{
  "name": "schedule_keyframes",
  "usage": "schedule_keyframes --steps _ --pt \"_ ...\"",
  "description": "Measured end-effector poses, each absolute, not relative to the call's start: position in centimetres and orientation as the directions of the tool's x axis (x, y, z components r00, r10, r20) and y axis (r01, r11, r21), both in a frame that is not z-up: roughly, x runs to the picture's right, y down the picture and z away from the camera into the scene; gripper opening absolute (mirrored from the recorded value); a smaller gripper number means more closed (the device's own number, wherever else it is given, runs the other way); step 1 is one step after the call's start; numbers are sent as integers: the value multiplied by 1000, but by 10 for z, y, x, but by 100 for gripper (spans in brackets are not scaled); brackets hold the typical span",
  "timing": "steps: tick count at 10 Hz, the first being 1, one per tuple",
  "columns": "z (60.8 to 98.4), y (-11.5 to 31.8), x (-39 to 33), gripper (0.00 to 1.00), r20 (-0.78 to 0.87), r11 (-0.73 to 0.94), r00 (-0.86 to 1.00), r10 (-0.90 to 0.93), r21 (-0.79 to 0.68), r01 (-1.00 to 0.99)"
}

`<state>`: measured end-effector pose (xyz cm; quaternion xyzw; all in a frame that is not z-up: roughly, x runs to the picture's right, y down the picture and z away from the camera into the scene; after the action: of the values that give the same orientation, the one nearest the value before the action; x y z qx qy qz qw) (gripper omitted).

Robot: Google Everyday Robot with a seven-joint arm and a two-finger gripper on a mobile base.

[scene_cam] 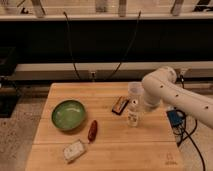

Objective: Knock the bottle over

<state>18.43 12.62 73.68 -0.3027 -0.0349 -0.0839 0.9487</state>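
The bottle [133,113], small and whitish with a white cap, stands upright on the wooden table [150,150], right of centre. My white arm [165,90] reaches in from the right and bends down toward it. My gripper [145,105] is at the arm's lower end, just right of the bottle's top and close to it. I cannot tell whether it touches the bottle. A clear plastic cup [134,90] stands just behind the bottle.
A green bowl [68,114] sits at the left. A reddish-brown oblong thing [92,130] and a flat white packet [74,150] lie toward the front. A dark snack bar [119,105] lies left of the bottle. A blue device [175,119] with cables hangs off the table's right edge.
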Motion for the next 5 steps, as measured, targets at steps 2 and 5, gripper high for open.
schedule_keyframes --steps 2,5 --pt "737 127 179 0 123 795 980 -154 -573 197" --pt "738 128 172 0 138 786 975 -177 -577 224"
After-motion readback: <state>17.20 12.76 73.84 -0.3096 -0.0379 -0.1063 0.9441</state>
